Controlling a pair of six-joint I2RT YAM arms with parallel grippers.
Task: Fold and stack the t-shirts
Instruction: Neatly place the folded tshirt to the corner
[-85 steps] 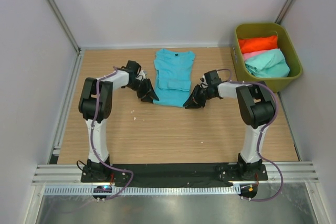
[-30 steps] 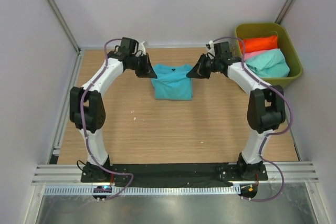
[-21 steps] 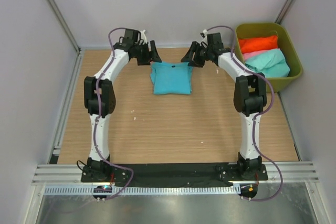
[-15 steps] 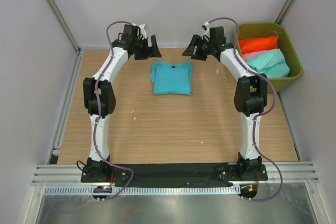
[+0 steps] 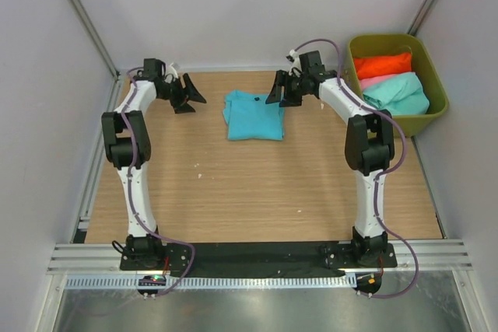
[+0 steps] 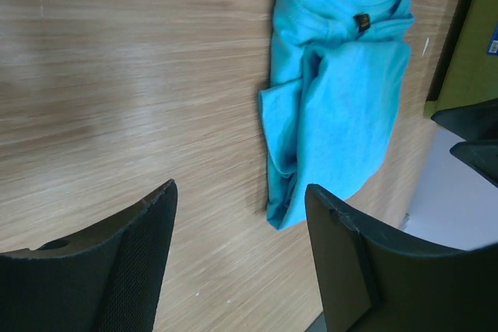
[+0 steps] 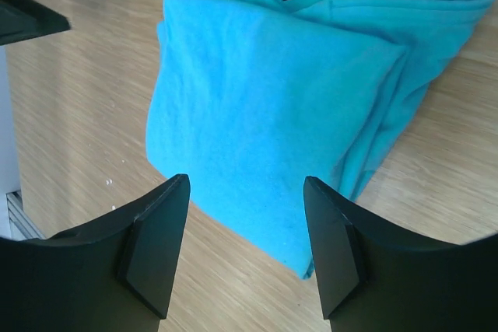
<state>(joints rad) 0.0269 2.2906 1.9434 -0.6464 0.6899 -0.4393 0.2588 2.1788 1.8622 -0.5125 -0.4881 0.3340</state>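
Note:
The turquoise-blue t-shirt (image 5: 254, 115) lies folded into a small square at the back middle of the table, collar at its far edge; it also shows in the left wrist view (image 6: 334, 106) and the right wrist view (image 7: 288, 99). My left gripper (image 5: 191, 99) is open and empty, to the left of the shirt and apart from it. My right gripper (image 5: 274, 96) is open and empty, over the shirt's far right corner. The orange-red (image 5: 382, 64), pink (image 5: 372, 81) and mint-green (image 5: 398, 92) t-shirts lie in the bin.
The olive-green plastic bin (image 5: 433, 70) stands at the back right corner. White walls and metal rails close in the table's back and sides. The wooden table (image 5: 257, 192) stretches toward the arm bases.
Both grippers carried the shirt's near half back over its far half, then opened and let go. The left gripper has since drawn away to the left; the right stays by the shirt.

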